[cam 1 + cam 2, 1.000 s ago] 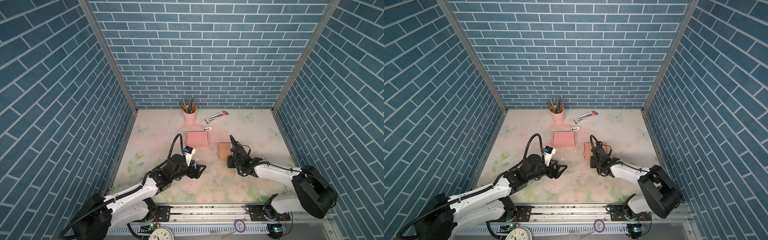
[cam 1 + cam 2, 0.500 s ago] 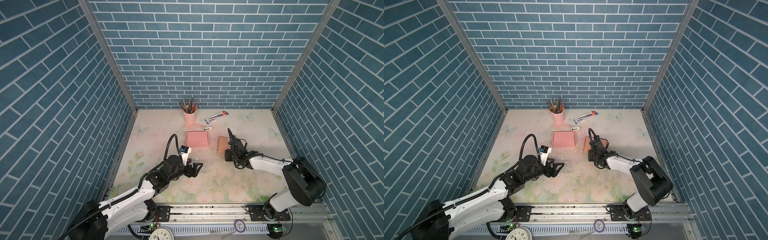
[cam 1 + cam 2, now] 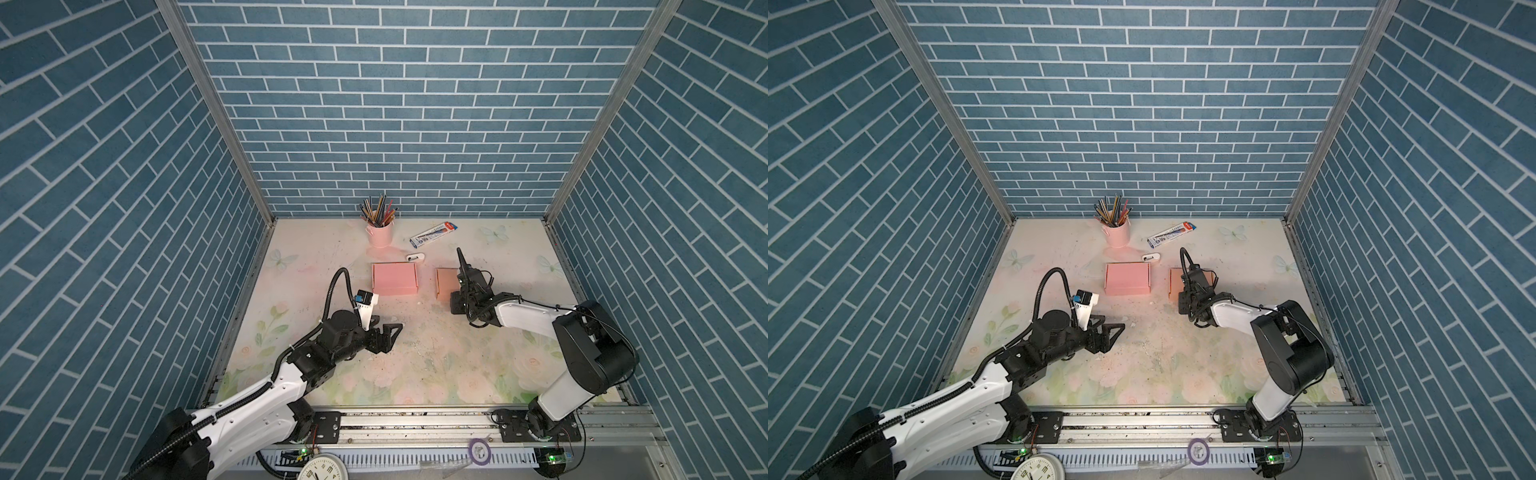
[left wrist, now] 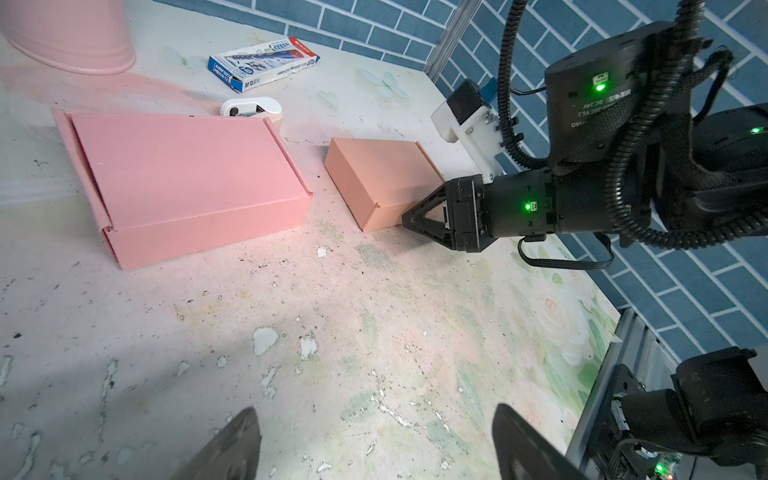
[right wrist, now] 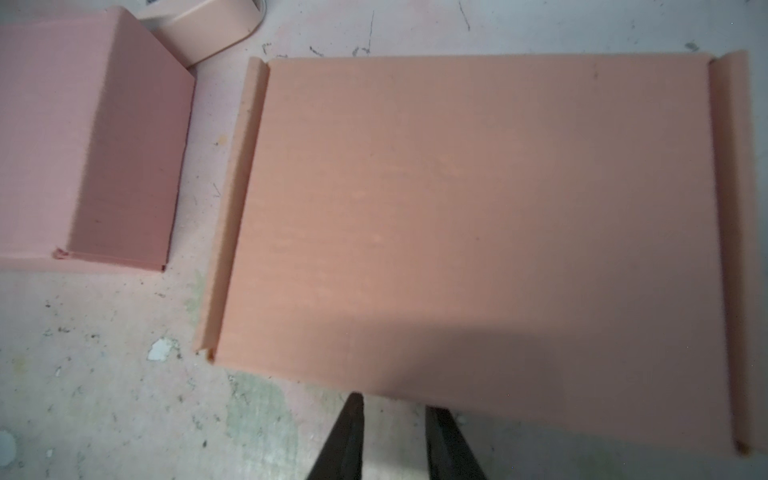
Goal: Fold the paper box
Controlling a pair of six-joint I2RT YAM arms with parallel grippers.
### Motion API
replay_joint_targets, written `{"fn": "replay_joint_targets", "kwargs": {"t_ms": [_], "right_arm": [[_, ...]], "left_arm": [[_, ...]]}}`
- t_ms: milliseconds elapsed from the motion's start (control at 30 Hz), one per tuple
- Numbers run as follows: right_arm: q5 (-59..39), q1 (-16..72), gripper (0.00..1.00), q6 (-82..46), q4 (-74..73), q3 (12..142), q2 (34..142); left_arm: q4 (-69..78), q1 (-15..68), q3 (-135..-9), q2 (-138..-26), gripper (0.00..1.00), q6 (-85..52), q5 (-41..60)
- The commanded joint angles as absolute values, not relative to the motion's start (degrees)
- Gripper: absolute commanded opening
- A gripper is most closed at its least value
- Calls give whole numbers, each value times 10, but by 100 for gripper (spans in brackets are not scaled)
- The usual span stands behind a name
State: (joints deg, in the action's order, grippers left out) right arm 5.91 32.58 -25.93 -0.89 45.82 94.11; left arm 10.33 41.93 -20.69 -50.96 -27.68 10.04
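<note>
Right pincer (image 5: 395,409): parted narrowly, nothing gripped, tips at near end of paper box (image 5: 478,208) straight ahead, seemingly touching. Nudged fwd since approx. a sec ago, away from pincer, now level w/ bigger pink box (image 4: 187,174) off to pincer's side, both on worktop (image 4: 291,332). Looks fully folded, lid shut; prob. only final positioning left. Left pincer (image 4: 376,424): wide open, empty, well apart.

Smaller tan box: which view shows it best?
Left wrist view: the smaller tan box appears nearly whole, lid and two sides visible. Right wrist view shows only its lid, close up. Both top views show it small, partly behind the right arm.
</note>
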Motion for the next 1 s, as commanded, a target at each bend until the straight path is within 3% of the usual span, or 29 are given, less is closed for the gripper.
{"fn": "replay_joint_targets", "kwargs": {"t_ms": [0, 967], "right_arm": [[53, 319, 28, -239, -1, 474, 956], [47, 291, 29, -221, 3, 518, 1003]], "left_arm": [[99, 415, -200, -502, 88, -277, 95], [98, 408, -193, -493, 88, -278, 99]]}}
